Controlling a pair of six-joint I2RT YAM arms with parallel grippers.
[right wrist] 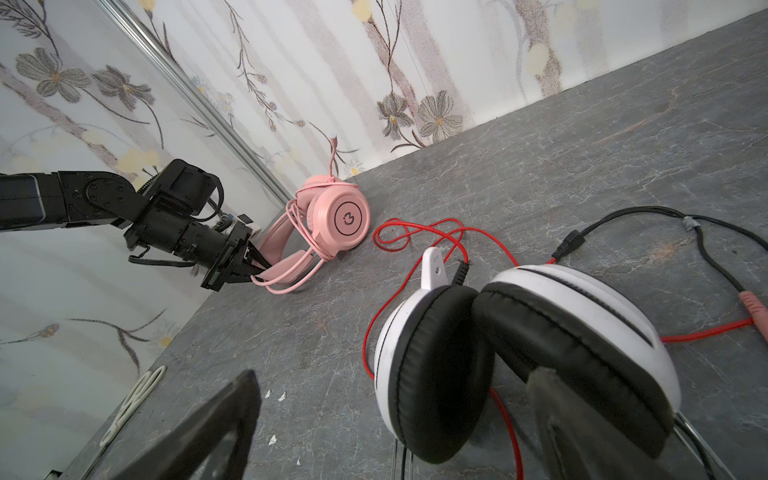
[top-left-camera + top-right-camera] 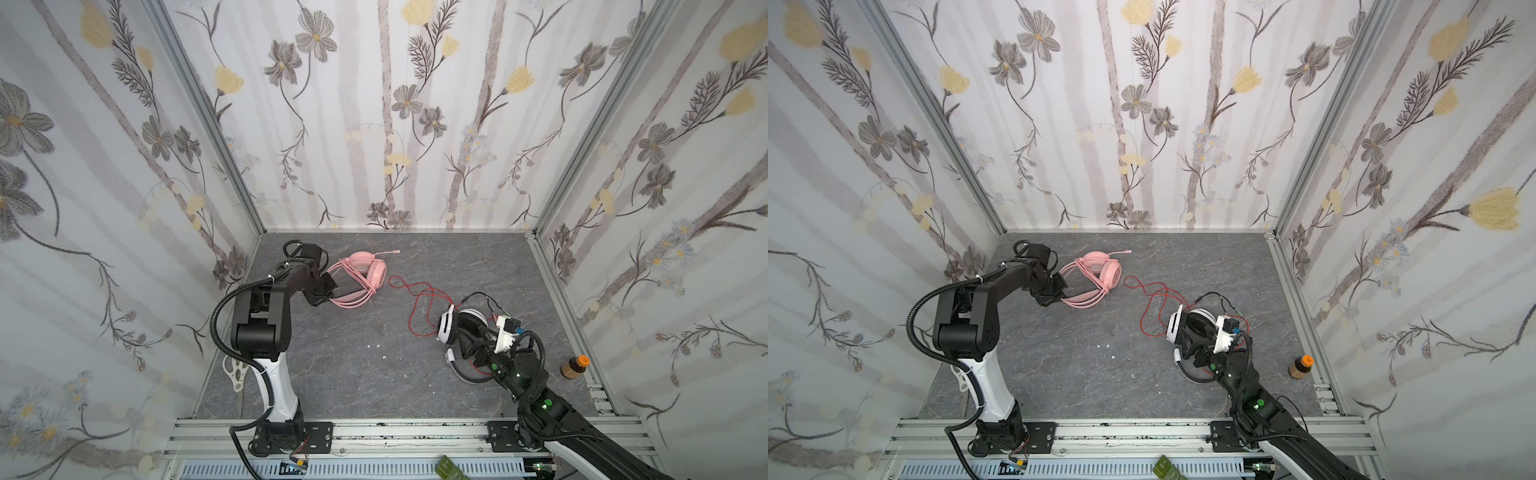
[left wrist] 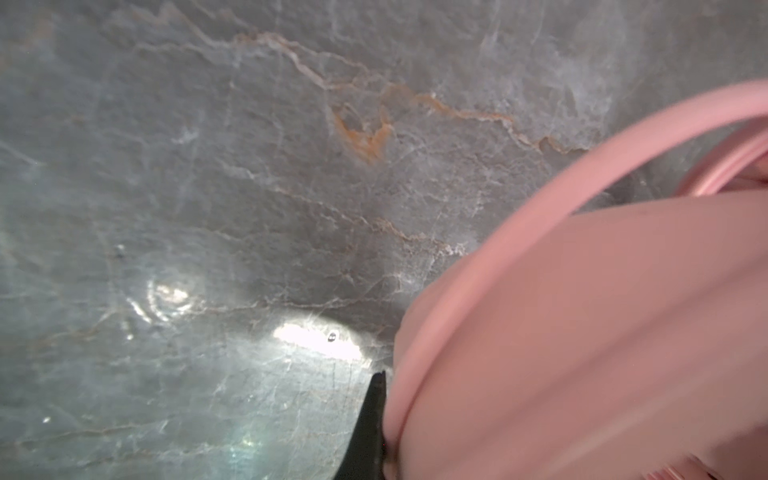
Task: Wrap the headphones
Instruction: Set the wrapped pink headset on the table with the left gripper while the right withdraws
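The left pincer (image 2: 330,296) (image 1: 255,268) is clamped narrow on the headband of the pink over-ear headset (image 2: 376,270) (image 2: 1111,272) (image 1: 351,218). In the left wrist view one black finger (image 3: 370,428) presses against the pink band. The pink earcups lie just beyond this pincer's tips, resting on the grey marbled tabletop (image 2: 353,374). Loops of the pink cable (image 1: 291,286) run across the headband and the earcups, with one loop lying on the tabletop directly under the pincer. The microphone boom rises from the earcups on the side away from the pincer.

The right pincer (image 1: 395,374) stands wide. Both earcups of the white-and-black over-ear headset (image 2: 446,324) (image 2: 1174,326) (image 1: 582,299) sit between its fingers, black pads face to face. One finger (image 1: 216,428) is clear of the nearer earcup. The other finger (image 1: 582,415) overlaps the second pad, and contact cannot be told there.

The thin red cable (image 2: 415,295) (image 1: 415,232) lies in loose loops on the tabletop ahead of the right pincer's tips, between the two headsets. A brown bottle (image 2: 575,365) with an orange cap stands well apart, behind and outboard of the right pincer.
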